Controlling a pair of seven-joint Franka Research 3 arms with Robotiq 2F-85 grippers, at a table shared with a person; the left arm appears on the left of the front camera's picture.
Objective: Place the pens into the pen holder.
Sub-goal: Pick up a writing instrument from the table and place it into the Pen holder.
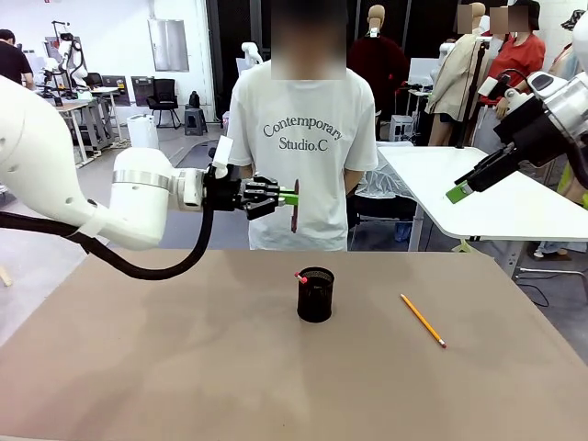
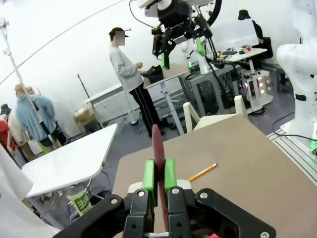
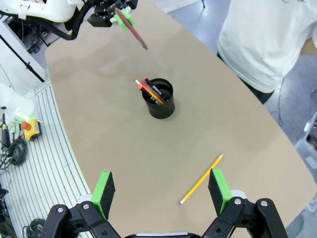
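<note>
The left gripper (image 1: 287, 195) is clamping the reddish-brown pencil (image 1: 294, 215) between its green pads (image 2: 149, 174), jaws pressed tight on the shaft. The pencil is hanging roughly upright from the fingers in the front view, with its lower end pointing down at the table (image 1: 138, 367). It is being held in the air, well above the tabletop. In the right wrist view it is sitting off to one side of the pen holder (image 1: 315, 296), toward the left arm rather than over the rim.

The pen holder is standing upright near the middle of the table. The black pen with a red end (image 3: 151, 90) is already leaning inside it, its red tip poking out past the rim on the left arm's side.

The orange-yellow pencil (image 1: 423, 320) is lying flat on the table, well apart from the holder on the robot's right side and touching nothing else. From the left wrist view it is showing just beyond the clamped fingers.

The right gripper (image 3: 162, 189) is hovering high over the table with its jaws spread wide and nothing between them. The orange-yellow pencil is lying beneath it, between its two pads as that camera sees them.

A person in a white printed T-shirt (image 1: 303, 138) is standing at the far edge of the table.
</note>
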